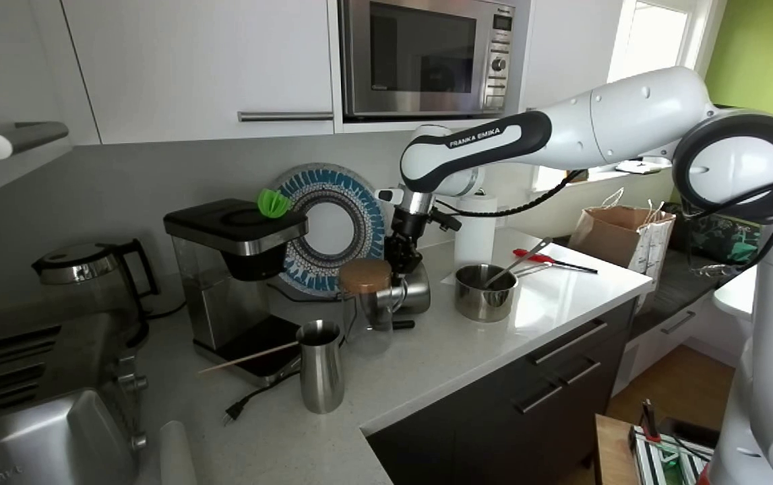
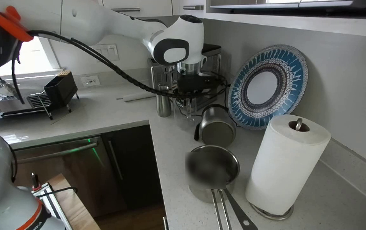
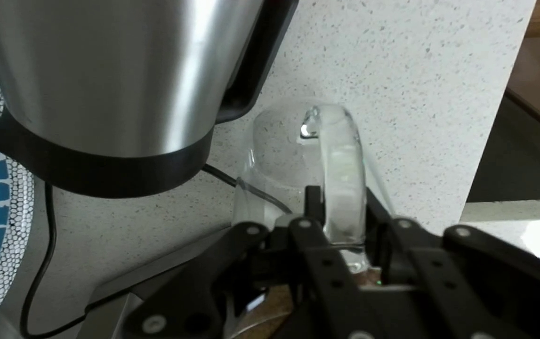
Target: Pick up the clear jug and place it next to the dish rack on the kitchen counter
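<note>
One gripper (image 3: 344, 202) is in view, with two fingers (image 3: 313, 202), one on either side of the single glass handle (image 3: 340, 146). Its jaws are closed against that handle, holding the clear jug (image 1: 362, 322). The jug is upright and carries one cork lid (image 1: 364, 276). Whether its base contacts the kitchen counter (image 2: 112, 111) cannot be determined.

All positions are given relative to the clear jug:
- Just beside it: one steel carafe (image 2: 216, 127), lying on its side.
- Near it: one steel pitcher (image 1: 321, 374), upright, and one coffee machine (image 1: 228, 303).
- Behind it, in an exterior view: one blue-patterned round plate (image 1: 302, 195), on edge.
- Farther from it: one steel saucepan (image 1: 487, 304) containing one long-handled utensil (image 1: 521, 259); one paper-towel roll (image 2: 285, 166); one kettle (image 1: 86, 266); one toaster (image 1: 42, 397).
- Well apart from it, in an exterior view: one dish rack (image 2: 39, 101).
</note>
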